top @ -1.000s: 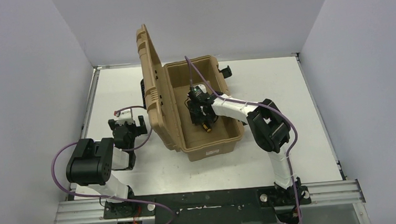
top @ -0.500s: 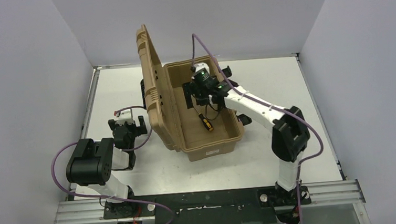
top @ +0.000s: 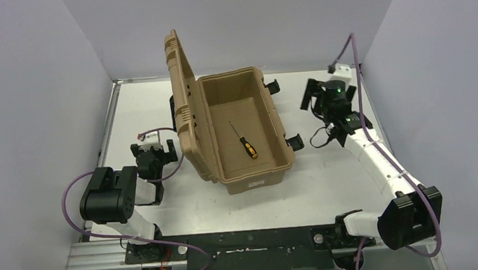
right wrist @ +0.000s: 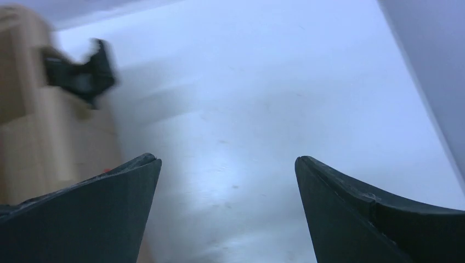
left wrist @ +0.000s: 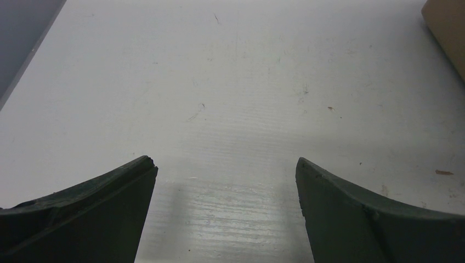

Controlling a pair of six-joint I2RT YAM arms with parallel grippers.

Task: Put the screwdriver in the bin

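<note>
Your right tool (right wrist: 227, 160) stands wide, holding nothing, its arm stretched out over the desk (top: 328, 179) between the bin (top: 255, 179) and the right wall (top: 437, 96). Your left tool (left wrist: 226, 161) is wide too, low over the desk beside the upright lid (top: 183, 94). The screwdriver (top: 244, 141) lies slantwise on the bin's floor, apart from its walls.

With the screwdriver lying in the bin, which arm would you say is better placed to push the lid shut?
Probably the left: the left gripper sits open just outside the upright lid, on the bin's hinge side. The right gripper, also open, is beyond the bin's opposite wall, far from the lid.
</note>
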